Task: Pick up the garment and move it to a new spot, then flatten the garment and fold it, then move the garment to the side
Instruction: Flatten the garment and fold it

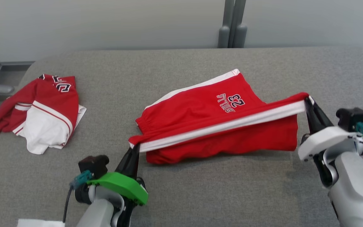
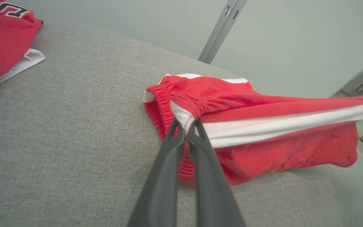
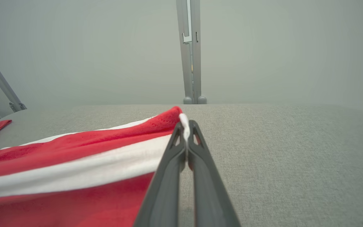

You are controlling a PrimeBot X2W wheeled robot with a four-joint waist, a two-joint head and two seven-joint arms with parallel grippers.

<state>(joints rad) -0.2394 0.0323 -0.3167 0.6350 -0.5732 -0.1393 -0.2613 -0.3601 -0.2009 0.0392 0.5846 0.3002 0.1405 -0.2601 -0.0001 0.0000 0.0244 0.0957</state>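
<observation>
While the left gripper and right gripper each pinch one end of the shorts, striped edge raised mid-fold, finishing the fold and moving them aside likely remain.

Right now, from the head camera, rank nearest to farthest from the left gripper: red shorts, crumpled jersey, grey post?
1. red shorts: waistband corner pinched in the left gripper.
2. crumpled jersey: to its left on the grey table.
3. grey post: beyond the far edge.
</observation>
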